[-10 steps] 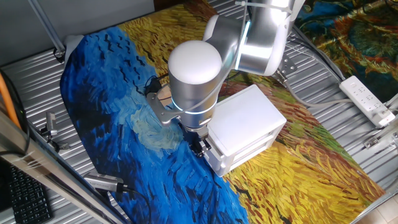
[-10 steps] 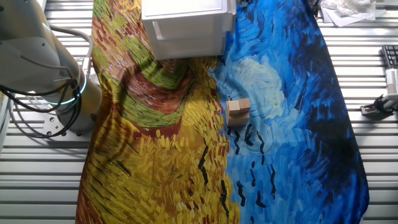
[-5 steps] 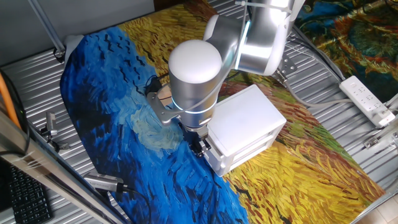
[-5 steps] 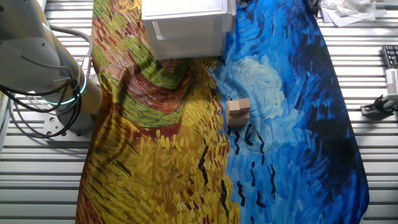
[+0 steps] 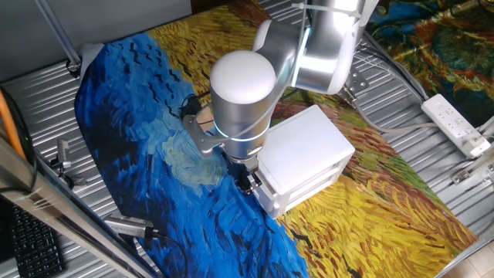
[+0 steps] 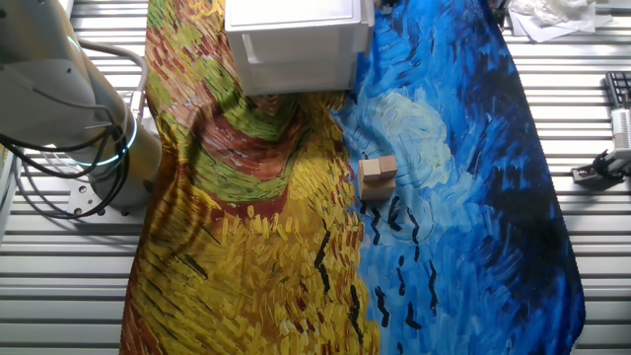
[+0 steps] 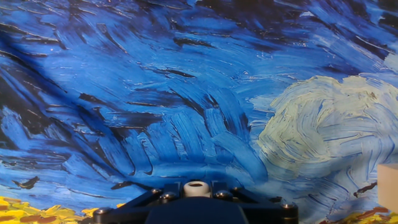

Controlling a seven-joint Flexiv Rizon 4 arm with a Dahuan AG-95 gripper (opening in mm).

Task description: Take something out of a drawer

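Note:
The white cabinet [image 5: 306, 153] stands on the painted cloth; it also shows at the top edge of the other fixed view [image 6: 296, 39]. My gripper [image 5: 248, 182] is at the cabinet's end that faces the blue part of the cloth, mostly hidden under the arm's wrist. In the hand view the drawer's small round white knob [image 7: 196, 186] sits between the dark jaws of my gripper [image 7: 196, 191], which close against it on both sides. The drawer front [image 5: 270, 202] looks about flush with the cabinet. What is inside is hidden.
A small wooden block [image 6: 378, 173] lies on the cloth away from the cabinet; it also shows in the hand view [image 7: 388, 186]. The arm's base [image 6: 69, 89] stands beside the cloth. A power strip [image 5: 455, 122] lies at the right, a keyboard [image 5: 31, 247] at the lower left.

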